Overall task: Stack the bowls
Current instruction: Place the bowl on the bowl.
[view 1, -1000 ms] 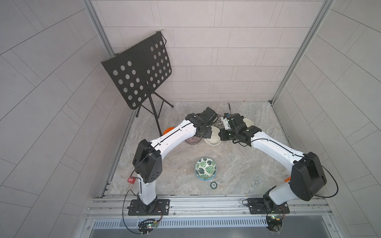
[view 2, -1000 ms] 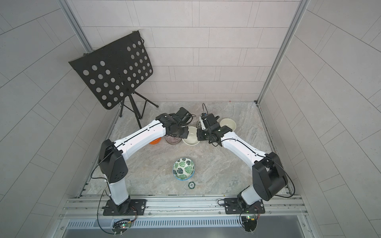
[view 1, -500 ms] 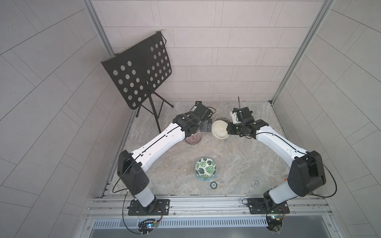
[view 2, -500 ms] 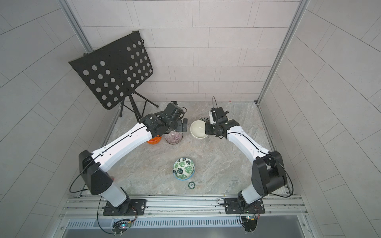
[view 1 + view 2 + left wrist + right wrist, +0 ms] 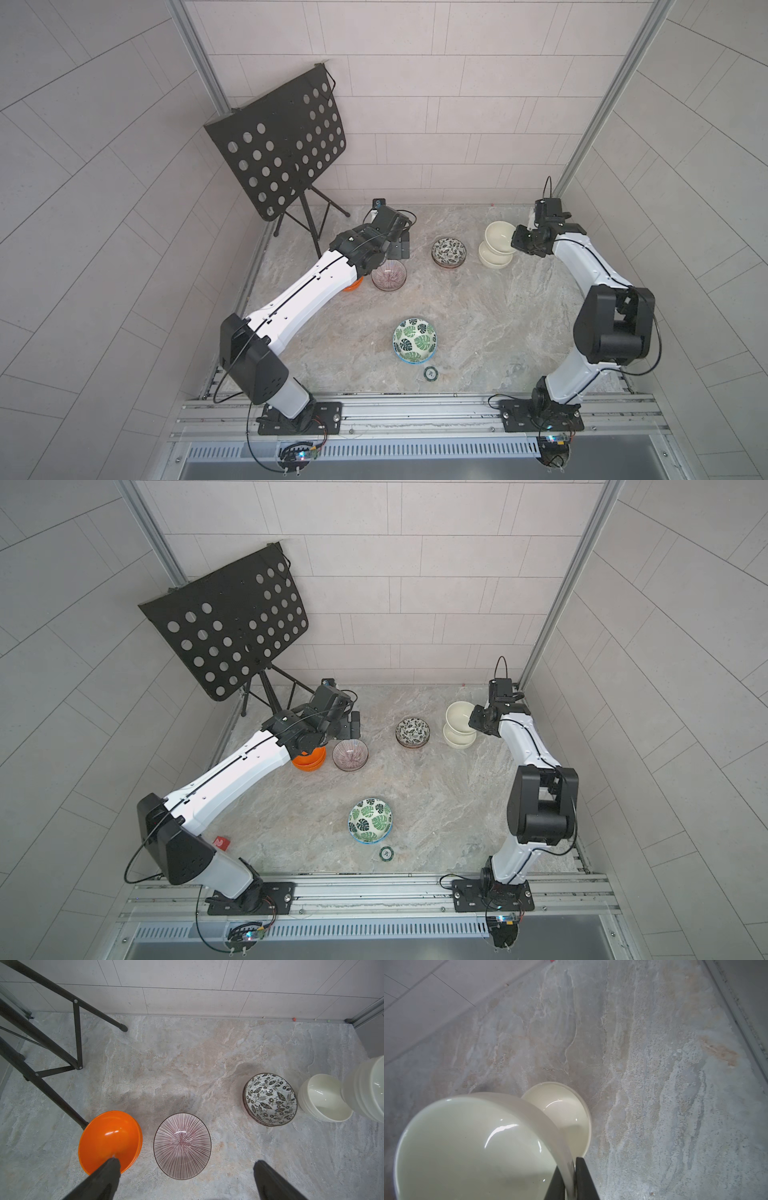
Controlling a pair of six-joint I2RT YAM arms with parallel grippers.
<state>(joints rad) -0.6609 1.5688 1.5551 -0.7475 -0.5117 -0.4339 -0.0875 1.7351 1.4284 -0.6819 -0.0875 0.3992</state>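
Your right tool pinches the rim of a cream bowl just above its twin on the surface — seemingly the last pair. The orange bowls, black-and-white bowls and green-leaf bowls look nested; your left tool gapes, empty, over the purple bowl.

Pale tiled walls enclose a marbled grey stone floor. A black perforated music stand stands in its far left corner.

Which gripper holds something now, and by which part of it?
The right gripper pinches a cream-white bowl by its rim; the left gripper is open, empty.
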